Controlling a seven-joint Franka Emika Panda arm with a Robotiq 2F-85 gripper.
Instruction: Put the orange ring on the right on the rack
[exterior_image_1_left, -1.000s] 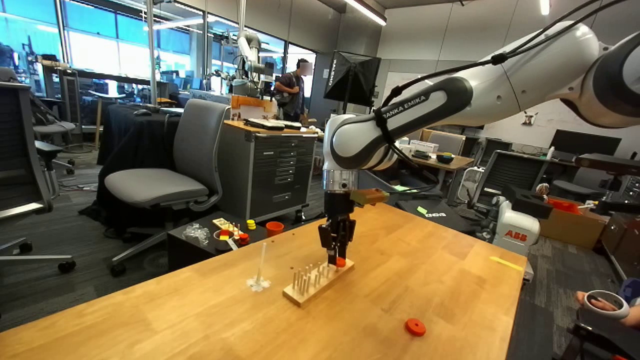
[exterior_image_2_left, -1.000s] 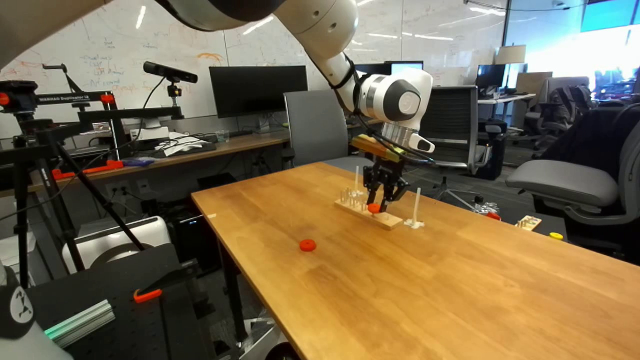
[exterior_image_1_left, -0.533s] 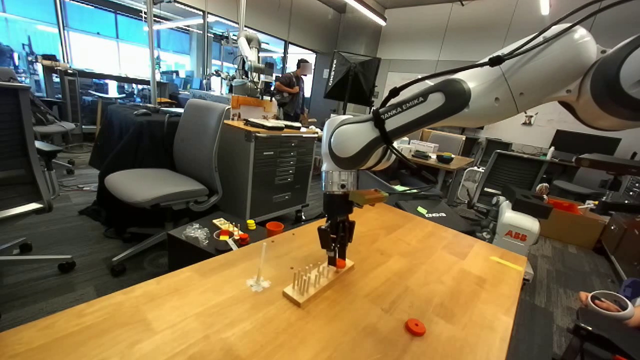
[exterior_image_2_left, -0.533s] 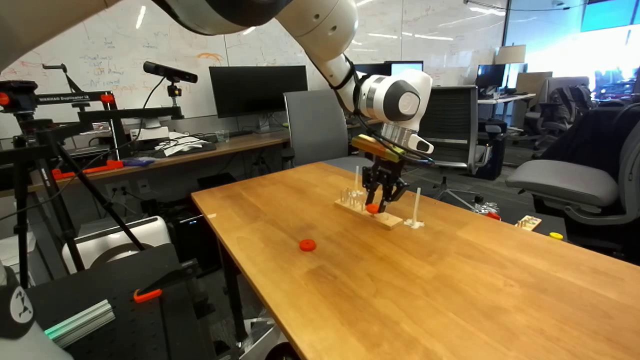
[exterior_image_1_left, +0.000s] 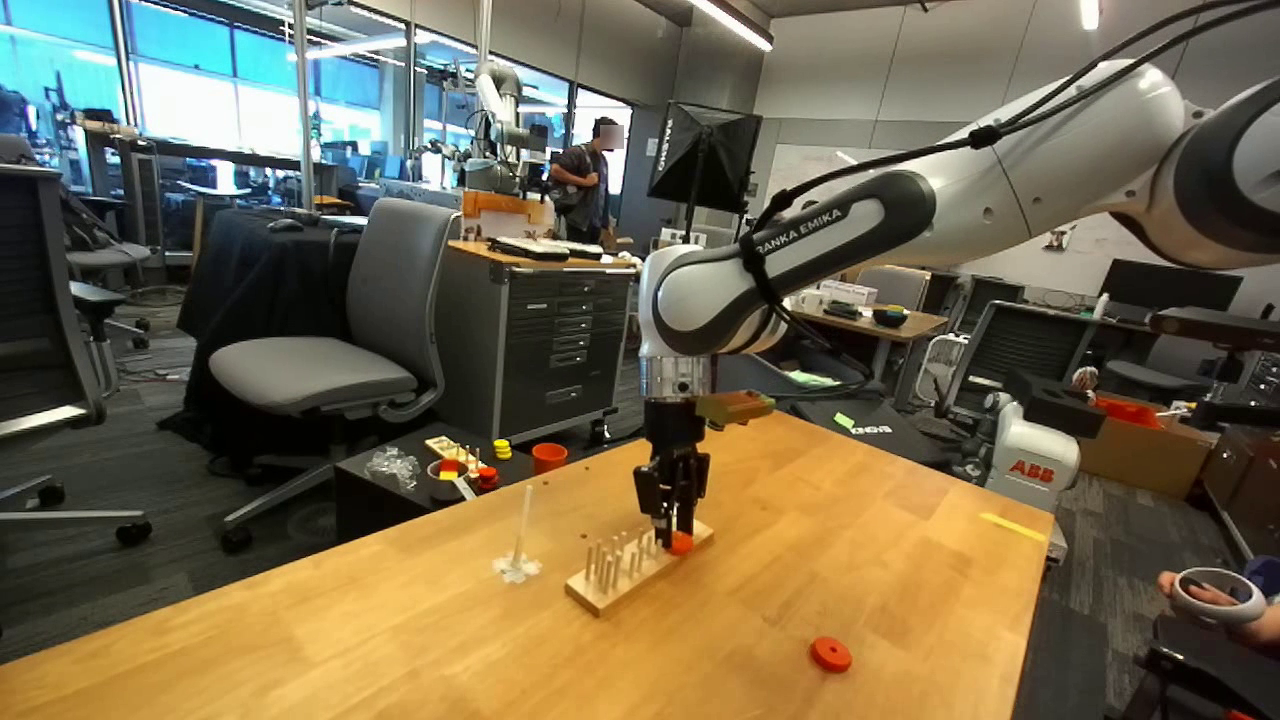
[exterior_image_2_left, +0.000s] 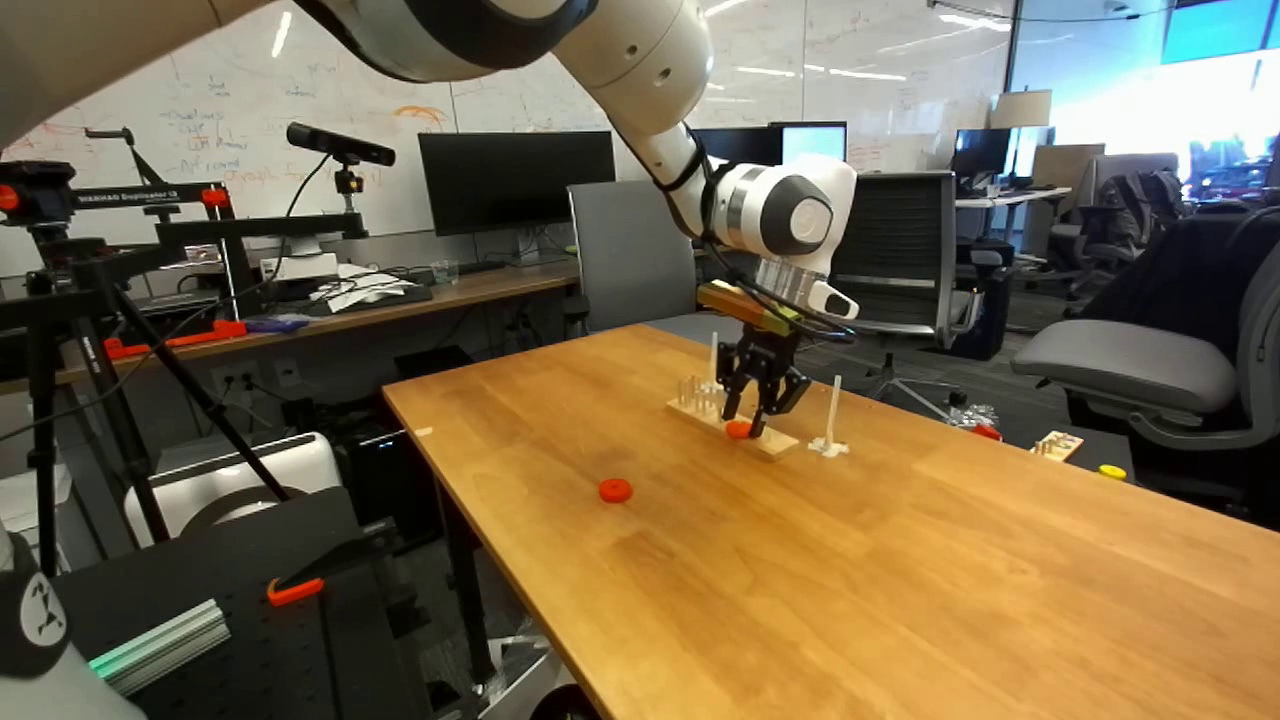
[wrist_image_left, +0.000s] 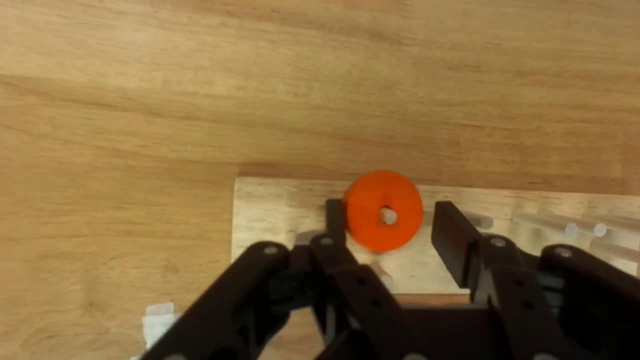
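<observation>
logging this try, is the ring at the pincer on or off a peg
On: the wrist view shows a peg through the orange ring; how far down is unclear.

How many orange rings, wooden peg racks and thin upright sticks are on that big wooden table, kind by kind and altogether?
Orange rings: 2
Wooden peg rack: 1
Thin upright sticks: 2
Total: 5
</observation>
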